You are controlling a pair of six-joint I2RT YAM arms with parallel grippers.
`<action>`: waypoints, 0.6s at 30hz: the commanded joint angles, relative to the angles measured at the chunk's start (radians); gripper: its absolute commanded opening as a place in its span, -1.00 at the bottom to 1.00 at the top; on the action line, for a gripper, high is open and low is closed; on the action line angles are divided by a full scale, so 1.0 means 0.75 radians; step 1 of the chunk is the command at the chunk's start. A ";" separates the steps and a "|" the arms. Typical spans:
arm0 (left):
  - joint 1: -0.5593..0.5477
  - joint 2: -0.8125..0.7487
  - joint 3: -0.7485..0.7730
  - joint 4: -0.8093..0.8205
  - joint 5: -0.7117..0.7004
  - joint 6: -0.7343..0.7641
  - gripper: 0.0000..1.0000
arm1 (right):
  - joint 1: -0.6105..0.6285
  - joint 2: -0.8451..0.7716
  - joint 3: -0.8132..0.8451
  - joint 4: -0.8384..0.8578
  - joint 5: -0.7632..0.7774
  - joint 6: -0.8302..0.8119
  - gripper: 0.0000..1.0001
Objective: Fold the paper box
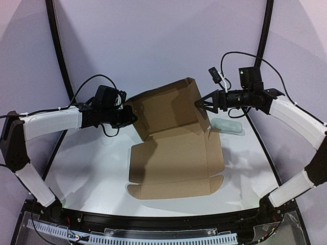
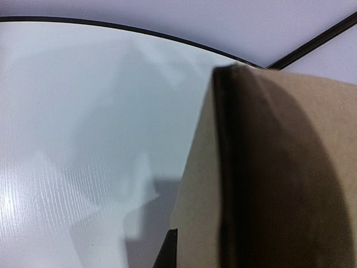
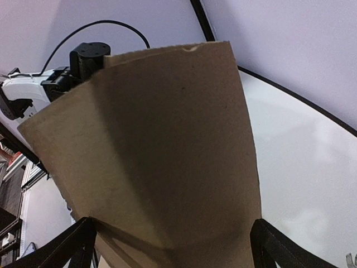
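The paper box (image 1: 176, 158) is a brown cardboard sheet lying on the white table, with its rear panel (image 1: 166, 107) raised and leaning. My left gripper (image 1: 131, 116) is at the panel's left edge. In the left wrist view one dark fingertip (image 2: 170, 249) presses against the near face of the cardboard (image 2: 279, 178); the other finger is hidden behind it. My right gripper (image 1: 201, 104) is open at the panel's right edge. In the right wrist view its fingers (image 3: 75, 243) stand wide apart on either side of the cardboard (image 3: 167, 145).
A small pale translucent object (image 1: 228, 125) lies on the table just right of the box, under my right arm. The table's black curved rim (image 1: 56, 46) and the purple backdrop lie behind. The box's front flap (image 1: 173, 188) lies flat near the front edge.
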 commanded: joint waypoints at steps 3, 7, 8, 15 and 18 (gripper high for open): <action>0.000 -0.008 0.066 -0.005 0.050 -0.007 -0.98 | 0.063 0.104 0.054 0.059 0.046 -0.042 0.97; 0.000 -0.008 0.073 -0.019 0.033 -0.006 -0.98 | 0.129 0.108 0.038 0.123 0.266 -0.033 0.94; 0.000 -0.008 0.075 -0.024 0.023 -0.006 -0.98 | 0.142 0.105 0.028 0.137 0.345 -0.036 0.92; 0.000 -0.010 0.072 -0.033 0.031 0.050 -0.98 | 0.215 0.121 -0.060 0.267 0.797 -0.037 0.72; 0.000 -0.022 0.039 -0.006 0.030 0.117 -0.98 | 0.220 0.133 -0.122 0.344 0.866 -0.056 0.70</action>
